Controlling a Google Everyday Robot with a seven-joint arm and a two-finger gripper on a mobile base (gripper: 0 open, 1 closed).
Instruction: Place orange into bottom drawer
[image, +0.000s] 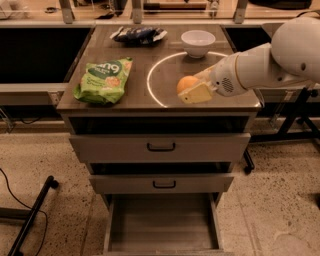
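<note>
The orange (185, 83) is held between the fingers of my gripper (192, 88), just above the front right part of the brown cabinet top (135, 85). The gripper is shut on it; one pale finger (198, 93) covers its front. The white arm reaches in from the right. The bottom drawer (162, 222) stands pulled open at the foot of the cabinet, a grey tray with a bare floor, straight below and slightly left of the gripper.
A green snack bag (103, 80) lies on the left of the top, a dark chip bag (138, 34) at the back, a white bowl (198, 42) at the back right. Two shut drawer fronts with black handles (161, 147) lie above the open drawer. A black stand leg (30, 215) is on the floor at left.
</note>
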